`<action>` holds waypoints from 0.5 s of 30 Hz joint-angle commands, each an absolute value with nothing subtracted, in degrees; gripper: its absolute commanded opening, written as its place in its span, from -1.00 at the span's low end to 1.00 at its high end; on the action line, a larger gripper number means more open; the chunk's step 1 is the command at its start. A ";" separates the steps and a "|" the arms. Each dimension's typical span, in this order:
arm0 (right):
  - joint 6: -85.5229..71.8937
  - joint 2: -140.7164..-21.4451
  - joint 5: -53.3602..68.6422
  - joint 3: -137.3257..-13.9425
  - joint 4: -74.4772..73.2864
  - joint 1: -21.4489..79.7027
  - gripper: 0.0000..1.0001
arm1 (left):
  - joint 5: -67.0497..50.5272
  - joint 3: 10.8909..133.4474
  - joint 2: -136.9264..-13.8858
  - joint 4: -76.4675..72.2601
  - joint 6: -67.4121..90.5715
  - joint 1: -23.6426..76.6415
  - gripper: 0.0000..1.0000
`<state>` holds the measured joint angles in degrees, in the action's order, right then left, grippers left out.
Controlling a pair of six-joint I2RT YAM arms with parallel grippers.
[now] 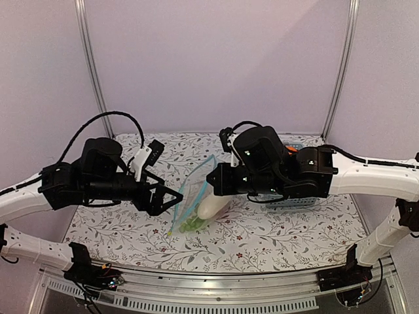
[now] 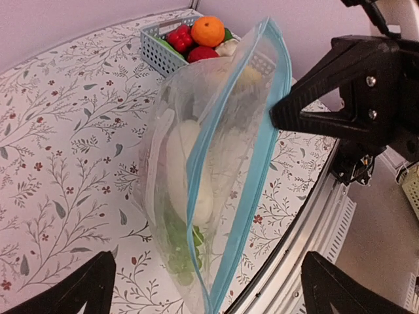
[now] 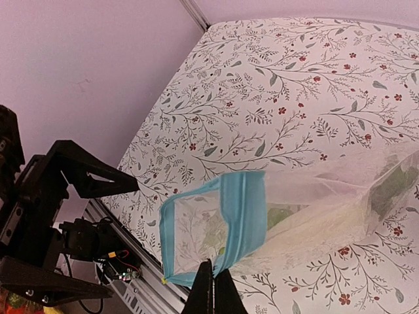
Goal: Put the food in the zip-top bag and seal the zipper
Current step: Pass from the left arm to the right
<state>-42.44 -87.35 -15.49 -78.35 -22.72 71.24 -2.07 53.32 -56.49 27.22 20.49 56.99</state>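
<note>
The clear zip-top bag [image 1: 194, 210] lies between the arms with its mouth open. Inside it are the white radish [image 1: 213, 207] and the green bunch [image 1: 190, 224], which also show in the left wrist view as radish [image 2: 186, 163] and bunch [image 2: 175, 252]. My right gripper [image 3: 215, 282] is shut on the light blue zipper [image 3: 242, 209] and holds that edge up; it also shows from above [image 1: 211, 178]. My left gripper [image 2: 206, 261] is open, its jaws standing either side of the bag's near end without touching it [image 1: 169, 190]. An orange [image 2: 207, 31] and a tomato [image 2: 180, 38] sit in the basket.
The light blue mesh basket [image 2: 157, 55] stands behind the bag with the other food; from above the basket [image 1: 294, 204] is mostly hidden under my right arm. The metal table rail [image 2: 314, 216] runs close by the bag. Walls enclose the back and sides.
</note>
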 commanded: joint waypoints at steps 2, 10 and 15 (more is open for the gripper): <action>-44.54 -85.19 -19.81 -77.88 -23.16 71.59 -1.00 | 11.13 44.59 -54.52 27.38 35.16 67.79 0.99; -44.41 -84.77 -19.67 -77.89 -22.87 71.62 -1.00 | 20.86 41.84 -58.70 29.47 38.90 75.94 0.99; -44.44 -84.32 -19.60 -77.78 -22.66 71.63 -1.00 | 22.84 41.25 -60.14 29.65 40.27 77.31 0.47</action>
<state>-44.14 -86.65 -18.31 -78.30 -22.92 71.24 18.55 42.19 -59.42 28.47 38.00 75.48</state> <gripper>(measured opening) 0.006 0.840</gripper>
